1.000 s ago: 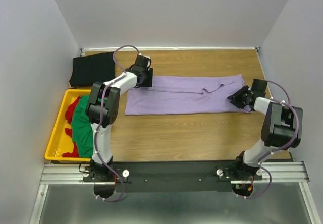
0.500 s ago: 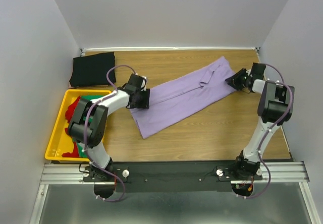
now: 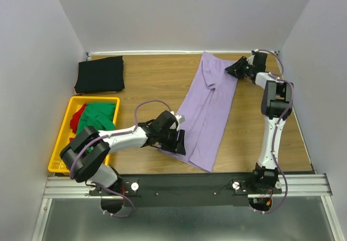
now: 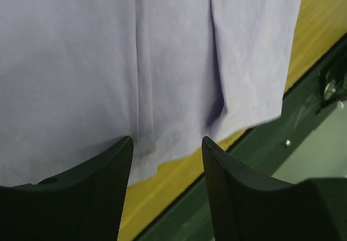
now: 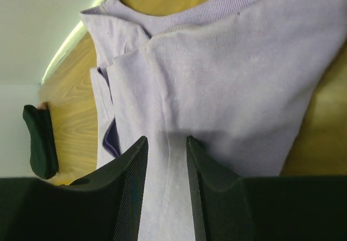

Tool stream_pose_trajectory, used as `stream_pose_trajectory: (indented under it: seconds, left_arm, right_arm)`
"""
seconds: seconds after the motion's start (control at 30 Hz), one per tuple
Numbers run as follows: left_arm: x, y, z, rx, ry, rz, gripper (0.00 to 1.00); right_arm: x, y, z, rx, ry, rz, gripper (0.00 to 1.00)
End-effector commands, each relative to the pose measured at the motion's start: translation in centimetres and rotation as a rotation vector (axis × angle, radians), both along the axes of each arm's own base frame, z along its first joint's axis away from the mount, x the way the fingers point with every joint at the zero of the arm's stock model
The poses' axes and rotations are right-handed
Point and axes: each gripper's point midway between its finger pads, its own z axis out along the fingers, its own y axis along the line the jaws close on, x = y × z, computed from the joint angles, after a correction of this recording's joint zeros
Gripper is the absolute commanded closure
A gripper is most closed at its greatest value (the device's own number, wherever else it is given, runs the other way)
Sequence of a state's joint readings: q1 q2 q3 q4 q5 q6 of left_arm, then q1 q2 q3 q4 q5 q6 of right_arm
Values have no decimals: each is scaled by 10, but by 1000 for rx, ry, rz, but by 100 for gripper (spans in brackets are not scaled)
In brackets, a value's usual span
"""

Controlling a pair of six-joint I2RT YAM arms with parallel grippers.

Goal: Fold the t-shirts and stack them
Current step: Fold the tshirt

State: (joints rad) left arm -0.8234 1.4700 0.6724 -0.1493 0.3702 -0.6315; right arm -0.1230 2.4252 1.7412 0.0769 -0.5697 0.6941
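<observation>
Lavender tee [image 3: 209, 113], folded to long strip, lies diagonal on desk [image 3: 157, 83]: collar end near back wall, hem end at near edge by black rail [image 3: 190, 184]. Bare wood either side.
Left pincer [image 3: 178, 141] at hem, fingers apart, cloth between, grip unclear.
Right pincer [image 3: 233, 69] part open at collar end.
Tees: four. Lavender; black tee [image 3: 99, 74] far-left corner; green tee [image 3: 97, 116] and red tee [image 3: 80, 113] in one yellow crate [image 3: 60, 138].

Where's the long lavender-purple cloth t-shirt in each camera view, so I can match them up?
Top external: lavender-purple cloth t-shirt runs diagonally from far right to near centre.
Left wrist: t-shirt fills the upper frame.
Right wrist: t-shirt fills centre and right.
Shared landmark: wooden tabletop beside the cloth.
</observation>
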Motion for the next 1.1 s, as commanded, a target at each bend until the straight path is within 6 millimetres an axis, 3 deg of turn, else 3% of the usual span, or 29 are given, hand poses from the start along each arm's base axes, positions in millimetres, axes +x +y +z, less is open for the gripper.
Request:
stream_pose_trajectory:
  seconds: [0.0,0.07,0.1,0.13,0.17,0.2,0.23,0.27,0.3,0.33,0.37,0.4,0.43,0.47,0.5,0.53,0.57,0.6,0.63,0.67,0.73,0.77,0.87,0.97,1.07]
  left_arm:
    - [-20,-16,15,-43,105,-9,38]
    - [-14,-25,33,-76,72,3,37]
    - [-9,-28,41,-90,52,18,36]
    - [-4,-29,48,-98,28,32,36]
    - [7,-29,63,-104,-27,74,34]
    - [14,-27,68,-95,-54,105,34]
    - [24,-23,77,-75,-100,152,34]
    - [28,-20,81,-69,-117,172,34]
    - [31,-18,85,-63,-132,190,34]
    - [34,-15,91,-65,-151,208,33]
    - [37,-10,91,-47,-168,236,34]
    - [39,-6,93,-40,-176,258,34]
    - [40,-2,93,-31,-182,277,34]
    - [43,6,95,-14,-204,307,34]
    - [43,10,96,-11,-208,328,34]
    - [42,14,97,-8,-209,337,34]
    - [47,27,100,15,-245,389,34]
    - [47,32,100,23,-255,406,34]
    - [49,38,102,28,-266,429,34]
    - [49,49,103,47,-282,470,34]
    - [49,61,103,61,-296,509,34]
    - [48,70,102,71,-302,536,33]
    - [43,79,96,84,-292,563,34]
    - [37,81,89,101,-270,546,34]
    - [34,84,84,120,-254,542,33]
  right_arm:
    - [2,22,-26,27,59,70,58]
    - [9,24,0,29,3,89,57]
    - [11,24,25,22,-40,95,56]
    - [9,24,22,19,-35,97,55]
    - [6,24,48,-2,-79,102,54]
    - [2,23,56,-13,-89,101,53]
    - [-6,21,88,-39,-121,93,53]
    - [-22,22,78,-43,-80,90,52]
    - [-22,21,107,-53,-130,84,52]
    - [-43,25,92,-46,-76,84,52]
    - [-59,36,116,-50,-105,101,52]
    - [-74,45,119,-51,-100,118,52]
    - [-104,56,93,-44,-24,142,52]
    - [-124,72,115,-60,-60,172,52]
    - [-142,90,113,-66,-48,206,52]
    - [-163,102,109,-71,-31,229,52]
    - [-196,123,83,-86,45,255,52]
    - [-216,133,74,-94,77,262,52]
    - [-233,144,87,-95,51,272,52]
    - [-265,166,67,-104,111,311,52]
    - [-292,188,65,-89,132,363,52]
    - [-315,211,59,-75,159,431,52]
    - [-350,248,43,-81,213,548,52]
    - [-369,276,26,-120,246,619,52]
    - [-376,292,16,-144,262,658,52]
